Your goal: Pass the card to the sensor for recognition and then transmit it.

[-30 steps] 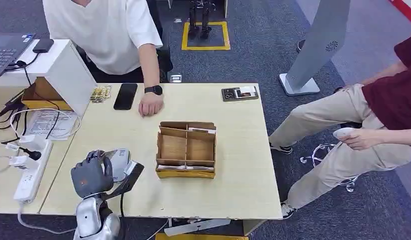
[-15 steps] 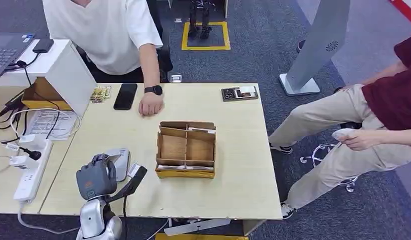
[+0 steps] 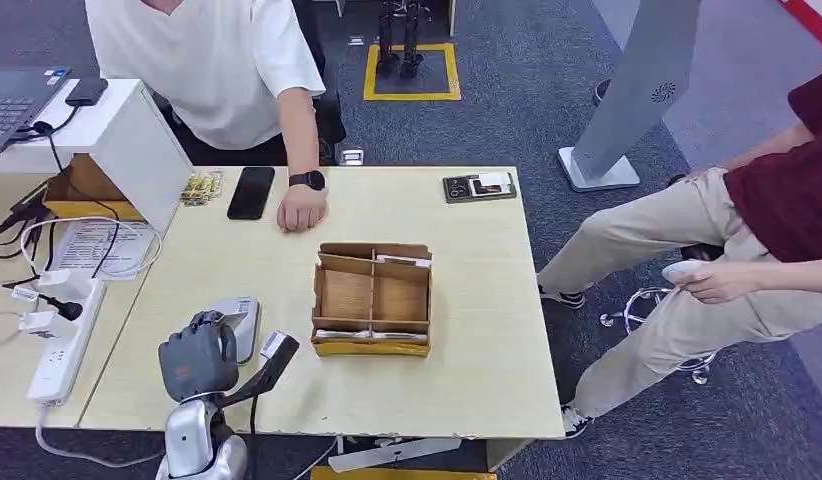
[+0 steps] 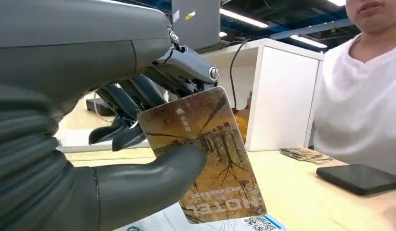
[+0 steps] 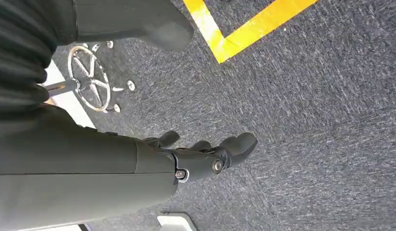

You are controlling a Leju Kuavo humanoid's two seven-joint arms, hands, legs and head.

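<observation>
Left hand (image 3: pixel 197 362) at the near-left edge of the table (image 3: pixel 467 370), raised just above it, pinching the card (image 4: pixel 205 154) between thumb and darker fingers (image 4: pixel 133 96). In the left wrist view the card is brown-gold with a tree-like print, thumb pressed across its face. From the head view only the card's edge shows, past the fingertips. Sensor (image 3: pixel 239 318), a grey-white pad, lies flat on the table just beyond the left hand; whether the card is over it or only beside it is hard to tell. Right hand (image 5: pixel 205 156) hangs over dark carpet, holding nothing, fingers loosely curved and apart.

Cardboard divider box (image 3: pixel 373 298) mid-table, right of the sensor, apart from it. Power strip (image 3: pixel 62 340) on the left. Farther back: a person's hand (image 3: pixel 301 210) resting on the table, black phone (image 3: pixel 251 192) just beside it, small dark tray (image 3: pixel 479 186) at the far right edge. A second person sits off to the right.
</observation>
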